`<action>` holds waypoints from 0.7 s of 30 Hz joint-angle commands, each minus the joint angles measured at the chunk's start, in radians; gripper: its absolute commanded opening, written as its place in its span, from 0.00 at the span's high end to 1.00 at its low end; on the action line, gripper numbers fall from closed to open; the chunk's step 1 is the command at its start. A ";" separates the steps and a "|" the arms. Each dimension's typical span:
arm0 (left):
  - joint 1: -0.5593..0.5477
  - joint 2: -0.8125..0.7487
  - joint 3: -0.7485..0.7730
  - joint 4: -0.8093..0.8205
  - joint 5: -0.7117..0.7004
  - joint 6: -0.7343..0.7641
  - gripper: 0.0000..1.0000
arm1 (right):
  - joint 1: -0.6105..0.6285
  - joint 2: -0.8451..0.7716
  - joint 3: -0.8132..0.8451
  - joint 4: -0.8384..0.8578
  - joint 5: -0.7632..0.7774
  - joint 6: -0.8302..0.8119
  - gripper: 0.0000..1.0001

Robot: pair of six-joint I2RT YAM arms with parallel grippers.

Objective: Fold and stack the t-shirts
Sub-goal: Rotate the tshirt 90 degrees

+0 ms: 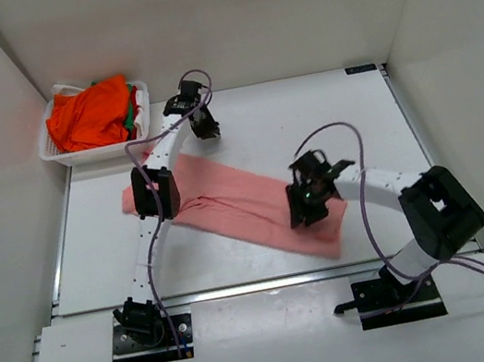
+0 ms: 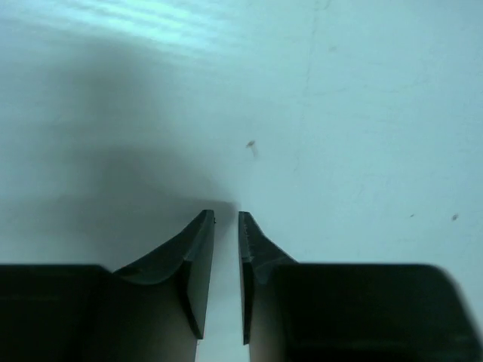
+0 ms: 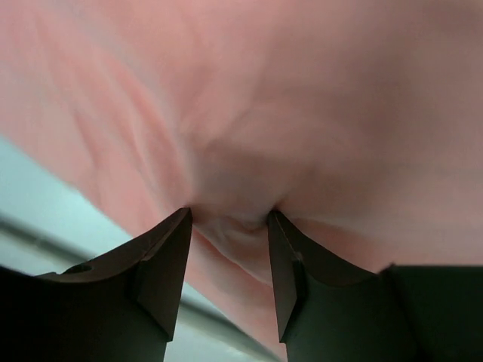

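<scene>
The salmon-pink t-shirt [image 1: 226,198] lies flattened in a long diagonal band across the middle of the table. My right gripper [image 1: 307,214] is down on its right part; in the right wrist view it [image 3: 230,215] is part open around a bunched fold of the pink cloth [image 3: 264,113]. My left gripper [image 1: 206,129] is beyond the shirt's far edge over bare table; in the left wrist view it [image 2: 226,217] is empty, its jaws nearly together with only a thin gap. The bright orange t-shirt [image 1: 91,114], with a bit of green cloth [image 1: 129,116], is heaped in the basket.
The white slotted basket [image 1: 78,156] stands at the far left corner against the wall. White walls close in the table on the left, back and right. The left arm's links cross over the shirt's left end. Bare table [image 2: 339,113] lies under the left gripper.
</scene>
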 commanded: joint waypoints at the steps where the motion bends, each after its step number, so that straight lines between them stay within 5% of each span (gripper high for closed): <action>1: 0.004 0.101 0.228 -0.236 0.136 0.014 0.75 | 0.211 -0.046 -0.102 -0.012 -0.076 0.221 0.58; 5: -0.042 0.000 0.238 -0.285 0.014 0.121 0.85 | 0.201 -0.086 -0.188 0.065 -0.121 0.257 0.58; 9: -0.048 -0.216 0.164 -0.351 -0.052 0.134 0.71 | 0.103 -0.094 -0.210 0.046 -0.073 0.165 0.58; 12: -0.040 -0.438 -0.310 -0.304 -0.158 0.146 0.70 | 0.058 -0.093 -0.208 0.037 -0.050 0.116 0.58; 15: 0.022 -0.768 -0.942 0.029 -0.110 0.091 0.68 | 0.041 -0.103 -0.216 0.031 -0.044 0.088 0.58; 18: 0.116 -1.001 -1.252 0.215 -0.072 0.022 0.60 | 0.037 -0.119 -0.227 0.043 -0.047 0.068 0.58; 21: 0.119 -1.008 -1.376 0.246 -0.108 0.046 0.56 | 0.032 -0.140 -0.242 0.057 -0.056 0.071 0.58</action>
